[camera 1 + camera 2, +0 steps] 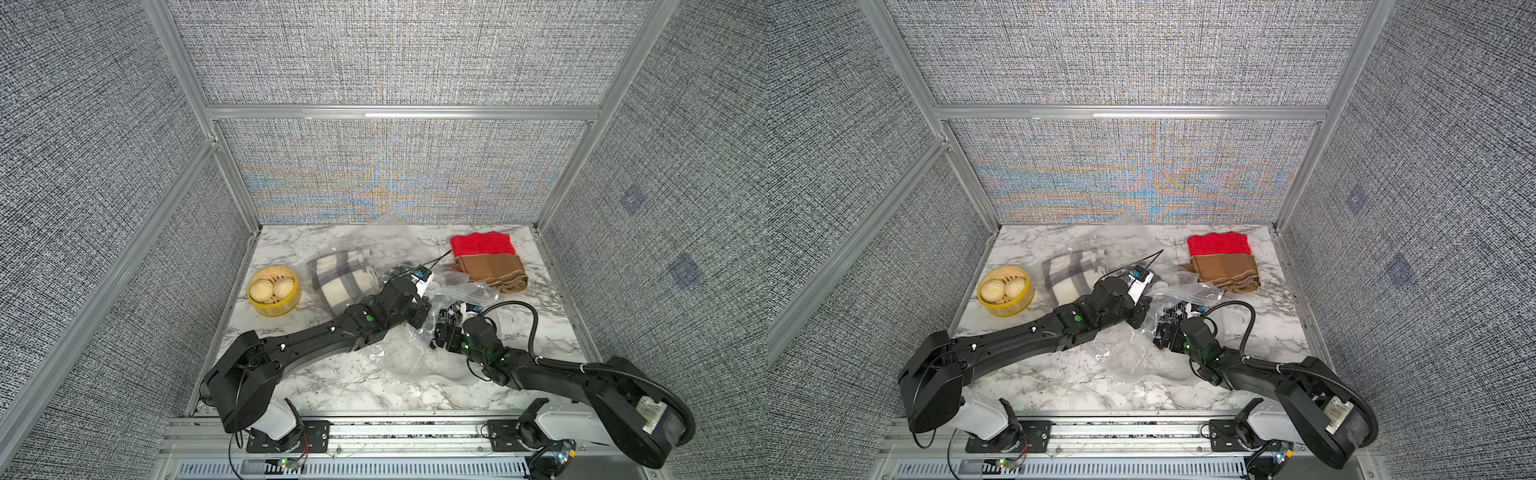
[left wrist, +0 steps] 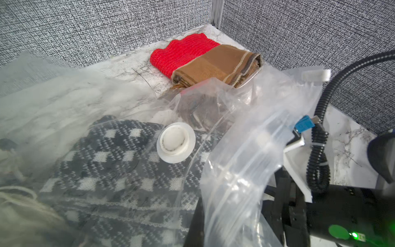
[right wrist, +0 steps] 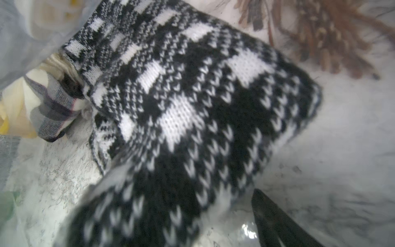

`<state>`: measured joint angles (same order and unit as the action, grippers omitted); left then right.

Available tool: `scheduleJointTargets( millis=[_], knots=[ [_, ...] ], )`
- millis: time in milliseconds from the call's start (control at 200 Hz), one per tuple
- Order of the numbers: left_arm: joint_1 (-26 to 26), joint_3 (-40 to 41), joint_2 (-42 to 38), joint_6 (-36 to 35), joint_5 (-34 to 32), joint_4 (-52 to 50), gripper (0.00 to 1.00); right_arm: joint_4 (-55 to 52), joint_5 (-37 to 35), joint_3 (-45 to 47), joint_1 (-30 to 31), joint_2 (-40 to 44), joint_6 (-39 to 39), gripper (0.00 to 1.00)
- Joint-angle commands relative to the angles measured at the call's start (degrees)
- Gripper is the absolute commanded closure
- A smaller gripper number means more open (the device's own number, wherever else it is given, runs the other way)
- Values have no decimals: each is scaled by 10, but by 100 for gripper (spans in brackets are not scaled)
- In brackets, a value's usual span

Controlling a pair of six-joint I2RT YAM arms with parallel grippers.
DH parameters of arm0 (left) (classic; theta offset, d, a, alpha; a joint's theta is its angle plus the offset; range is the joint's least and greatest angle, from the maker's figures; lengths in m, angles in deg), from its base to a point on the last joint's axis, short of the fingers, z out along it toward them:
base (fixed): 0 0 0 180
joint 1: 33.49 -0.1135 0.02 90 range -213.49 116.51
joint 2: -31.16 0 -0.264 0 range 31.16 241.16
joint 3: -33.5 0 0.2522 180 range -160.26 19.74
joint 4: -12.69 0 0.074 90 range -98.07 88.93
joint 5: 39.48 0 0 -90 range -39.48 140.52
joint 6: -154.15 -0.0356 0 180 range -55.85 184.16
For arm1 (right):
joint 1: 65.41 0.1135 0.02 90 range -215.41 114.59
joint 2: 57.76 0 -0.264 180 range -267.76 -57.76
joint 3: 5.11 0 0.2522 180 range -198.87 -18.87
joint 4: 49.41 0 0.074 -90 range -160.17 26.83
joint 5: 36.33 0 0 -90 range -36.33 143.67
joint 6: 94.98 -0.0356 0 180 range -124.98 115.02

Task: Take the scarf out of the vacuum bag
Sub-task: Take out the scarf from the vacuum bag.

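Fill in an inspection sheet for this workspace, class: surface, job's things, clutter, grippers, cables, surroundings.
Surface: marble table, partly under plastic.
Job's things: clear bag, crumpled, mid-table, white valve showing; checked scarf still inside.
Clutter: steamer with buns; plaid scarf under plastic; red scarf and brown scarf folded, far corner.
Grippers: left gripper shut, seemingly pinching the bag's edge; right gripper inside the bag at the checked scarf, jaws apart.
Cables: black cable loops by right gripper; thin lead by left gripper.
Surroundings: grey fabric walls, aluminium frame.
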<state>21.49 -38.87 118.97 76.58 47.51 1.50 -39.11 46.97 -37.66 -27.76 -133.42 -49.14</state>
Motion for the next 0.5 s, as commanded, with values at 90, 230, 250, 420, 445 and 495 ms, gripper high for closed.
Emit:
scheduleJointTargets(
  millis=[90, 230, 250, 420, 445, 495],
  knots=[
    [0, 1, 18, -2, -34, 24, 100, 98, 28, -39, 0, -98, 25, 43],
    [0, -16, 44, -15, -168, -1, 100, 108, 36, -86, 0, -157, 43, 78],
    [0, -18, 47, -18, -184, -3, 100, 105, 36, -96, 0, -165, 47, 84],
    [-35, -27, 81, -22, -188, 10, 100, 91, 71, -198, 0, -259, 63, 100],
    [-42, -22, 83, -19, -173, 19, 100, 97, 81, -210, 0, -274, 62, 100],
    [-53, -15, 86, -16, -157, 33, 100, 108, 101, -232, 0, -299, 61, 100]
  ],
)
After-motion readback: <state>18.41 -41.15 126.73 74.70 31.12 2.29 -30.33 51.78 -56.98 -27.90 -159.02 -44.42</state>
